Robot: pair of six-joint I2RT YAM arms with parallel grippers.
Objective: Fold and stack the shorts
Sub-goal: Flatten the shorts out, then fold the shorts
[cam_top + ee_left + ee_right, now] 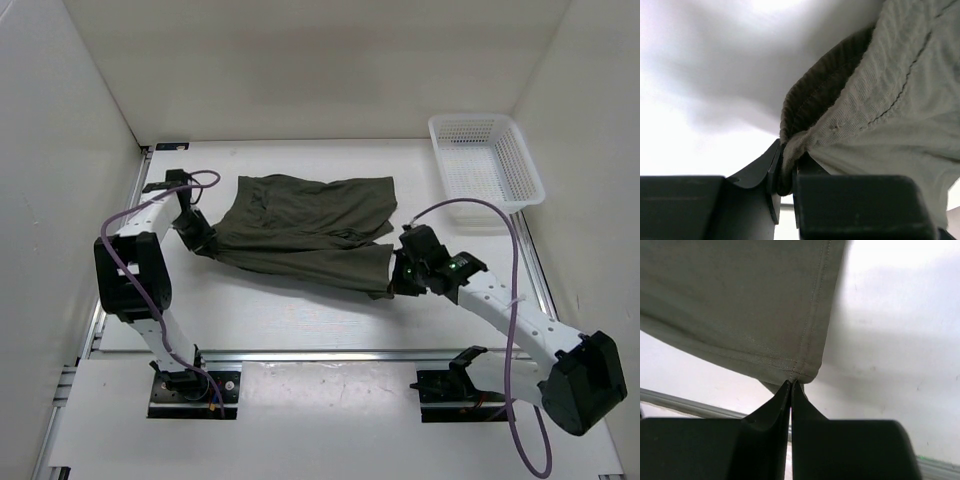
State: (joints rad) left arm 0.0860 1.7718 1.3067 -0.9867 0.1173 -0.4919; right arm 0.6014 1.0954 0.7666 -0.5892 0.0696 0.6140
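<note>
The dark olive shorts (300, 225) lie mostly spread on the white table, with the near edge raised between the two arms. My left gripper (200, 243) is at their left end. In the left wrist view it (785, 170) is shut on a bunched fold of the ribbed edge of the shorts (900, 100). My right gripper (395, 280) is at the right leg's near corner. In the right wrist view its tips (791, 385) are pressed together on the stitched hem corner of the shorts (740, 305).
A white mesh basket (485, 160) stands at the back right corner of the table (300, 320). White walls close in the left, back and right sides. A metal rail runs along the near edge by the arm bases.
</note>
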